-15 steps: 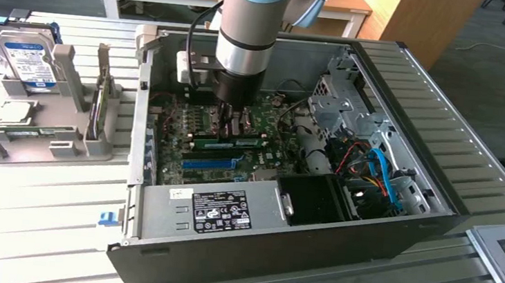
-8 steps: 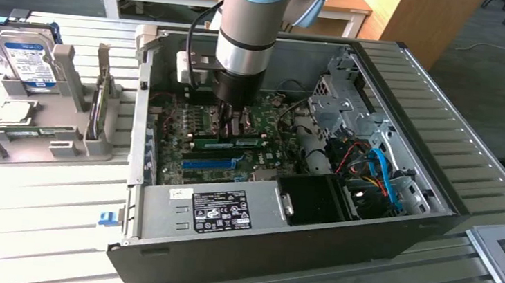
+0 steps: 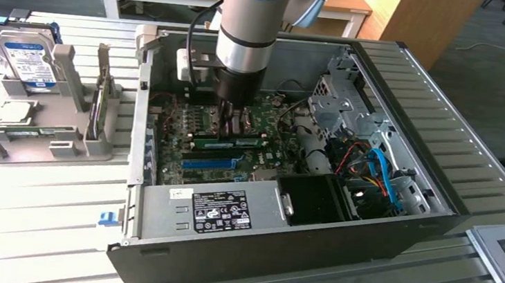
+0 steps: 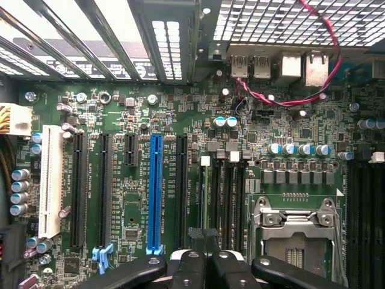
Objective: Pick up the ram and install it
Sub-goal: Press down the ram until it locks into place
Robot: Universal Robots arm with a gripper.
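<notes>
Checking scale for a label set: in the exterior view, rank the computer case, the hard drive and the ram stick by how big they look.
1. Computer case
2. Hard drive
3. Ram, partly hidden by the gripper pressing on it.

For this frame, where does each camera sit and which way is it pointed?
Exterior view: off the arm, above the table, looking down into the open computer case; shows the arm and gripper over the ram.
Wrist view: on the wrist, facing the motherboard; fingers at the edge.
Shared: motherboard, blue slot.
</notes>
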